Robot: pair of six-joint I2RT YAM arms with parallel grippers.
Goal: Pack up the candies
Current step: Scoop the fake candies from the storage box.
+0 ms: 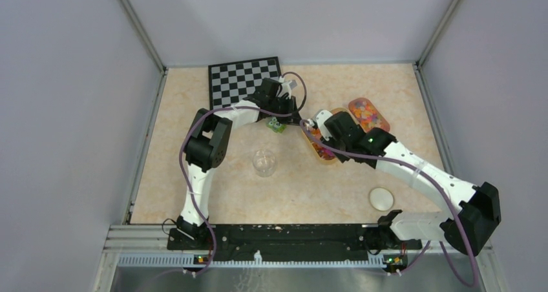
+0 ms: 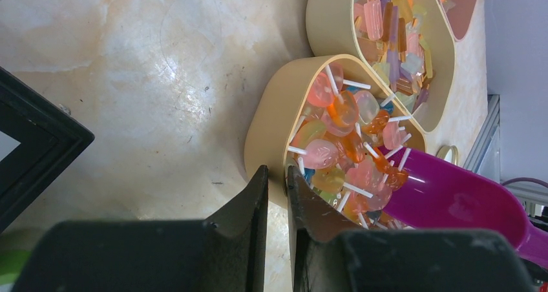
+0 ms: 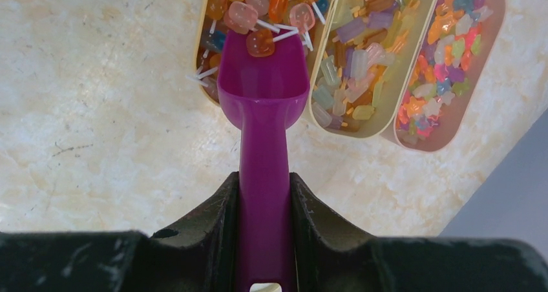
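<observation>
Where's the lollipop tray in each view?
Top external: lollipop tray right of centre, partly under the right arm.
Left wrist: lollipop tray mid-frame, its near wall between the fingers of the left pincer.
Right wrist: lollipop tray top left, scoop tip over it.
Shared landmark: pink tray, the far end of the same row of three.

Left arm point(image 1: 197, 188), right arm point(image 1: 413, 172): white tubular links, bulky black joint housings. A purple cable point(image 1: 189, 176) runs along each arm. Small green light point(image 1: 370, 139) glows on the right arm's black wrist housing. Both bases sit on a black rail point(image 1: 284, 235). Left gripper point(image 2: 276, 179), right gripper point(image 3: 263, 179): matte black fingers, wedge-shaped, tapering to blunt tips, surfaces faintly scuffed.
</observation>
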